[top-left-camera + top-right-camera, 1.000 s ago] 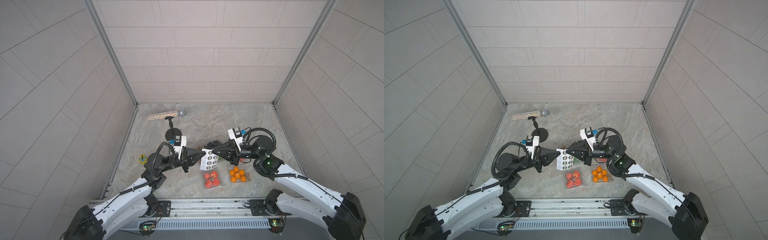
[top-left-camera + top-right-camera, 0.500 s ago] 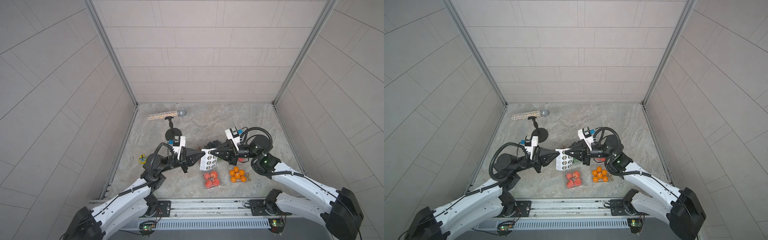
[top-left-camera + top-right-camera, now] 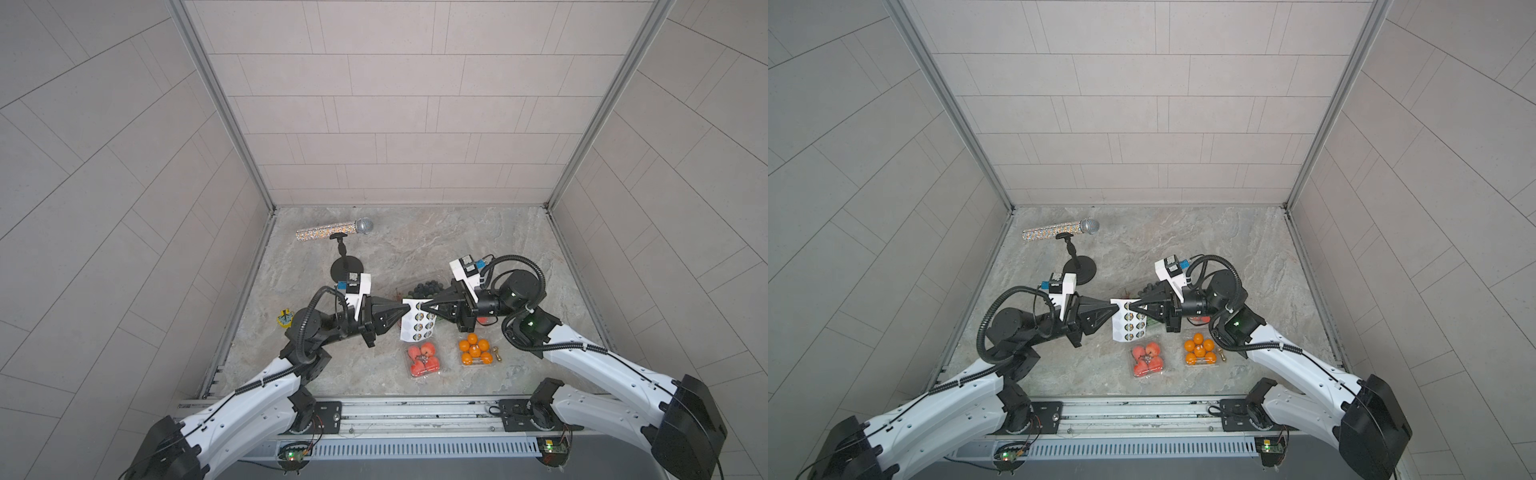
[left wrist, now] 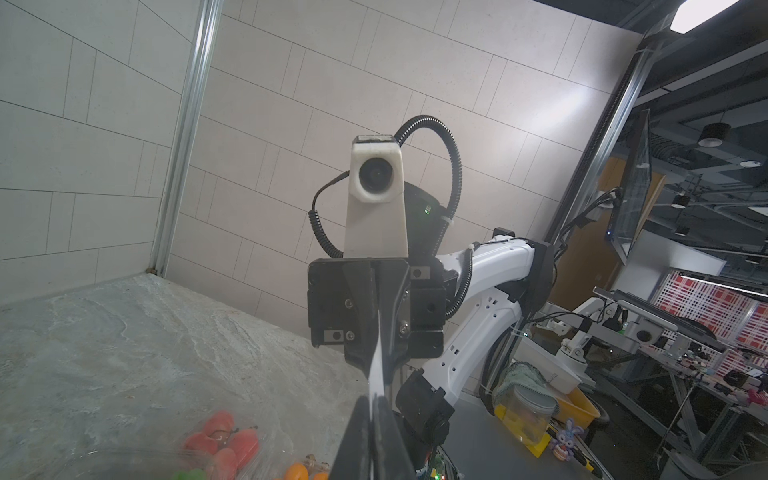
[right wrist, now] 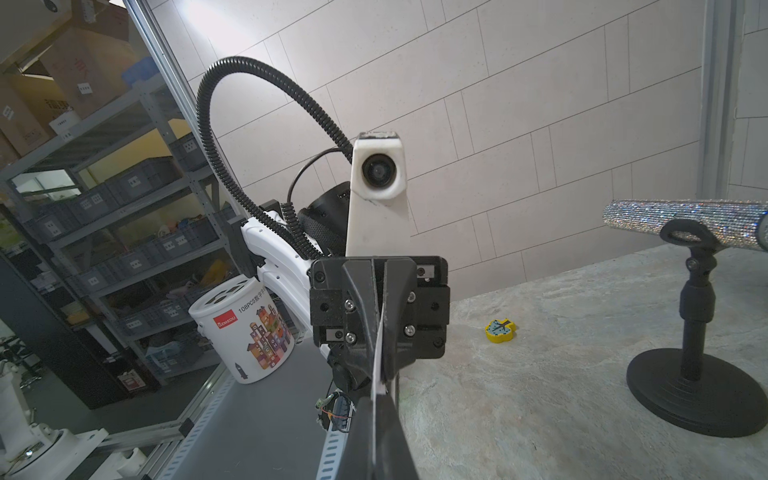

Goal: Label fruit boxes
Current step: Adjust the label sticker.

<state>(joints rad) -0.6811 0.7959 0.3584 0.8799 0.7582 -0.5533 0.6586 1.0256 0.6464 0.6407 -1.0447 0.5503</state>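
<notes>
A white sticker sheet (image 3: 417,326) hangs in the air between both grippers. My left gripper (image 3: 409,307) is shut on its left edge. My right gripper (image 3: 420,306) faces it tip to tip and is shut on the same sheet near its top. Edge-on, the sheet (image 4: 376,365) runs into the left gripper (image 4: 372,399), and the sheet (image 5: 378,357) runs into the right gripper (image 5: 379,397). Below lie the fruit boxes: one with red fruit (image 3: 423,359), one with oranges (image 3: 476,352), and a large one with blueberries (image 3: 426,289) partly hidden behind the sheet. Another red one (image 3: 482,321) peeks from under the right arm.
A glittery microphone (image 3: 334,230) rests on a black stand (image 3: 347,270) at the back left. A small yellow toy (image 3: 284,327) lies near the left wall. A little gold object (image 3: 496,353) sits beside the box of oranges. Walls enclose three sides.
My right gripper has moved left to the sheet and closed on it. The left gripper has kept its hold and barely moved.
</notes>
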